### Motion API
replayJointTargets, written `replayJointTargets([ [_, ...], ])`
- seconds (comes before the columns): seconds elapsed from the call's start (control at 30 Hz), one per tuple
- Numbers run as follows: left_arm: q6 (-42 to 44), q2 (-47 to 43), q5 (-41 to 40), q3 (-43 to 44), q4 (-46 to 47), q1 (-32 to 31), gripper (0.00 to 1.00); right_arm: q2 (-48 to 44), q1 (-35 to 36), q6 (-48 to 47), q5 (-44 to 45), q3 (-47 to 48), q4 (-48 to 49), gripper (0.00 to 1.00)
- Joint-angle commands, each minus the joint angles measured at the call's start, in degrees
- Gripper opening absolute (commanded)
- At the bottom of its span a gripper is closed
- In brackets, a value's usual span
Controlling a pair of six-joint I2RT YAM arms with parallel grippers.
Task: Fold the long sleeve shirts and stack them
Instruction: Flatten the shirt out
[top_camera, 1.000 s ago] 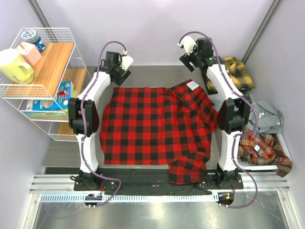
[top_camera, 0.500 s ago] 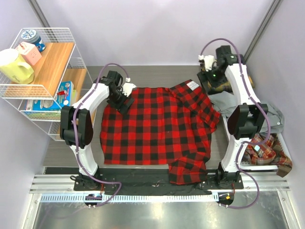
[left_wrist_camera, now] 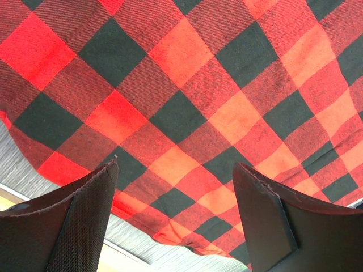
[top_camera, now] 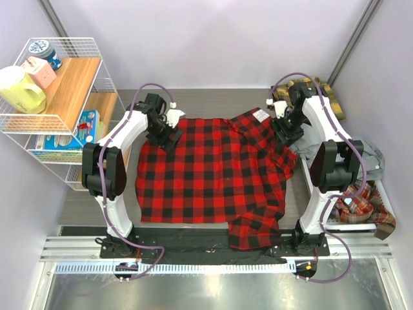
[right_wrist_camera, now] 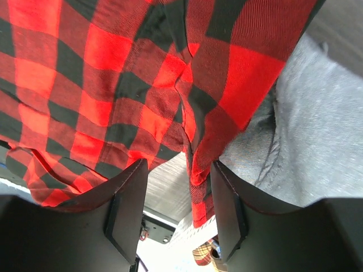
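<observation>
**Red shirt [top_camera: 193, 174] on the worktop [top_camera: 206, 102].** The back panel is spread smooth. The right sleeve and shoulder are heaped in folds, and a flap reaches over the worktop's near edge.

The flannel is judged light, limp and neither slippery nor fragile. No shape would be kept when it is lifted, and trailing cloth would be dragged. A hold is best taken at corners, hems or a gathered fold, not on the flat panel.

The left end effector [left_wrist_camera: 174, 167] is held wide open over the shirt's far-left corner, with nothing pinched. The right end effector [right_wrist_camera: 178, 164] is set at the shirt's far-right shoulder. Its jaws are apart around a hanging red fold and are not seen to be clamped on it.

Bare worktop is left in a band beyond the shirt's far hem and in a narrow strip to its left, before the wire rack [top_camera: 64, 110]. To the shirt's right, room is taken up:
- The grey shirt [right_wrist_camera: 306, 130] lies against the red sleeve.
- The yellow shirt [top_camera: 328, 97] lies beyond the far-right corner.
- The orange-brown shirt [top_camera: 361, 206] lies off the near right.
</observation>
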Motion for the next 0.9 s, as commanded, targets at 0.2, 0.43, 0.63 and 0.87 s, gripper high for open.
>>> replayJointTargets([
  [0.2,0.1,1.9,-0.5,5.1,0.7,0.4,0.82,-1.6,-0.2,2.1,2.4,-1.7,4.0,0.49],
  [0.43,3.7,10.2,1.0,16.7,14.5,3.4,0.76,-2.6,-5.2,6.0,-21.6,5.1,4.1,0.01],
  [0.63,14.4,25.1,3.1,32.6,14.5,4.5,0.65,-4.3,-6.0,22.1,-36.7,12.5,15.9,0.01],
  [0.87,21.2,32.6,2.1,39.9,13.2,6.7,0.54,-12.7,-6.0,47.0,-39.2,1.4,50.0,0.01],
])
